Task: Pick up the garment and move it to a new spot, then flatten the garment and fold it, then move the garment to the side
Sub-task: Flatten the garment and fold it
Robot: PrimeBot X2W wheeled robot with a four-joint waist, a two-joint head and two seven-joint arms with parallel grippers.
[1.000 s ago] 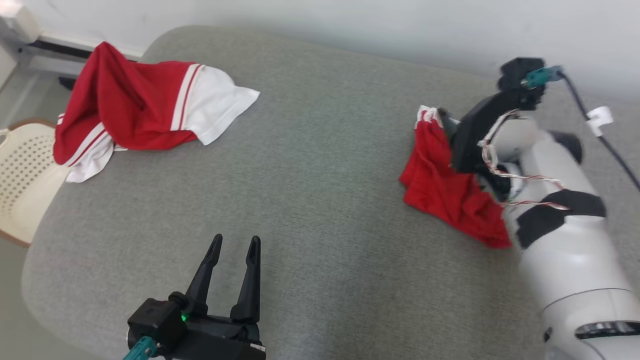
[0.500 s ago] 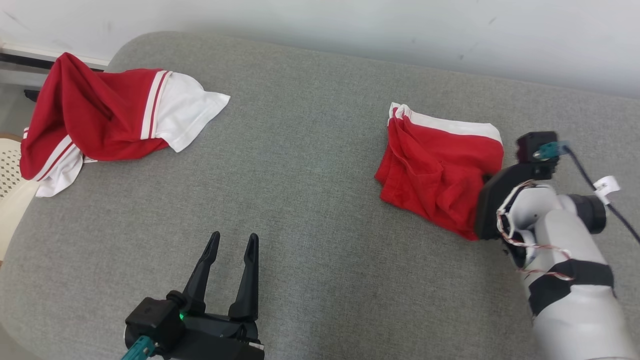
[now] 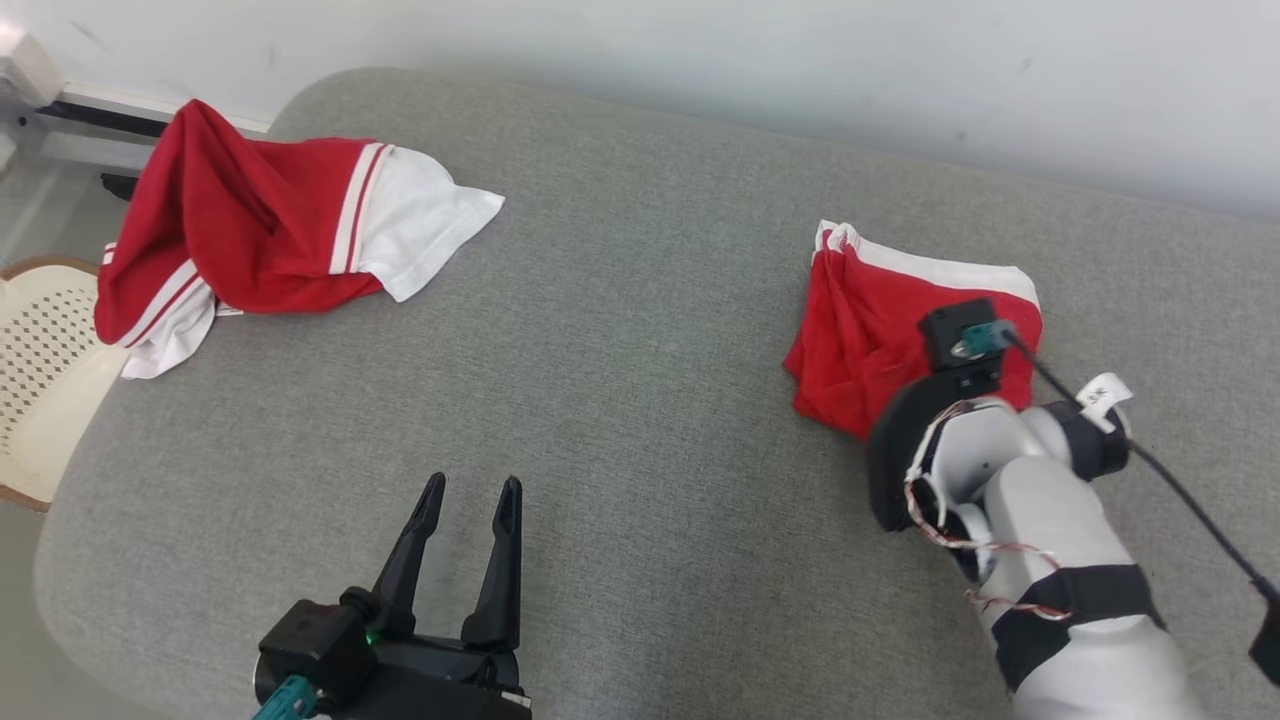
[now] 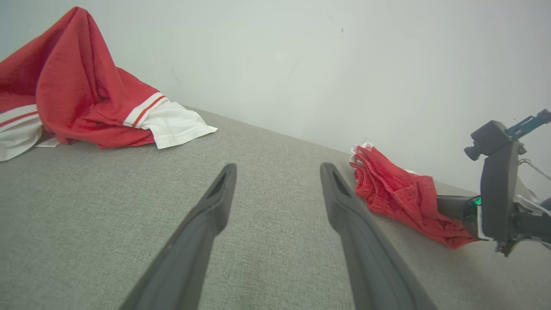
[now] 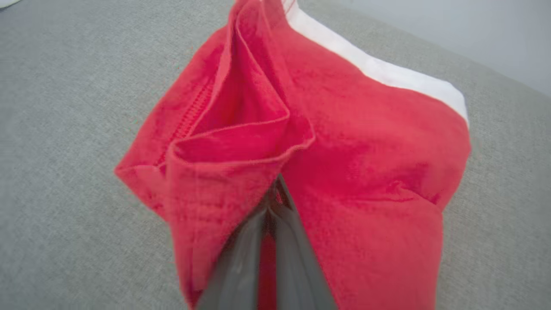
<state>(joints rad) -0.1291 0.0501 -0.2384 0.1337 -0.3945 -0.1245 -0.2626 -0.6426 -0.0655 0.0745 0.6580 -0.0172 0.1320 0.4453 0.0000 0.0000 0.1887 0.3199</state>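
The garment (image 3: 860,320) is red cloth with a white band, bunched on the right of the grey padded surface (image 3: 640,400). In the right wrist view my right gripper (image 5: 275,189) is shut on a fold at the near edge of the garment (image 5: 344,150), red cloth pinched between the fingers. The left wrist view has the garment (image 4: 400,198) lying low on the surface, with a right finger (image 4: 450,206) reaching into its edge. My left gripper (image 3: 470,490) stands open at the lower left over bare surface, far from the garment, and its fingers are spread in its own view (image 4: 279,165).
Another red and white garment (image 3: 260,230) lies heaped at the far left corner and shows in the left wrist view (image 4: 86,107). A cream perforated basket (image 3: 40,370) stands beyond the left edge. A white wall runs behind. A black cable (image 3: 1150,450) trails from my right wrist.
My right gripper has come from the garment's far side to its near edge and shut on a fold. The garment has dropped flatter. The head view itself has shifted; the left gripper is unchanged.
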